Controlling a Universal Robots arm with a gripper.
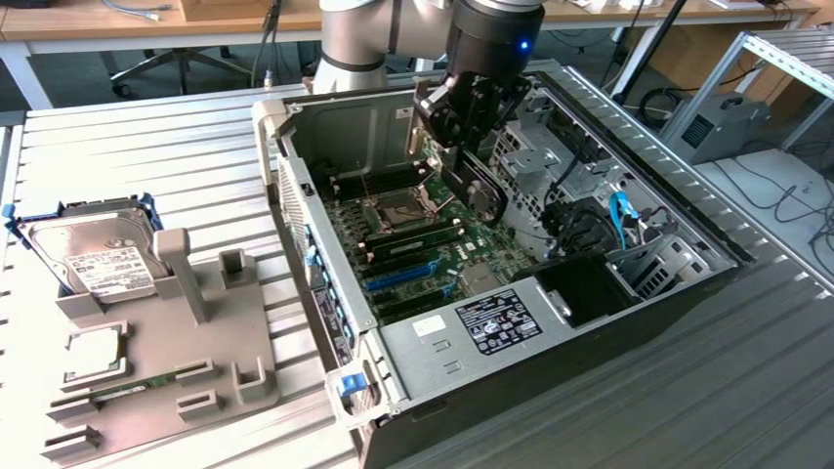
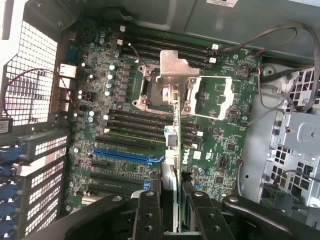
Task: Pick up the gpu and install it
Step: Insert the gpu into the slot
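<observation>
Wrist view: the two black jaws stand nearest the camera, clamped on the gpu [image 2: 173,92], which is seen edge-on between them. The card's silver end bracket [image 2: 175,70] points away from the camera, toward the motherboard [image 2: 115,130] beyond it. A blue slot [image 2: 125,156] lies off to one side of the card's line. Whether the card touches the board cannot be told here.

Exterior view: the grey holder [image 1: 170,391] on the slatted bench [image 1: 131,127] is at the left, with a hard drive [image 1: 98,259] propped in it. To the right of it, the open computer case [image 1: 678,244] lies on its side. The gpu hangs inside the case over the motherboard, black cooler visible, under the arm [image 1: 489,39].
</observation>
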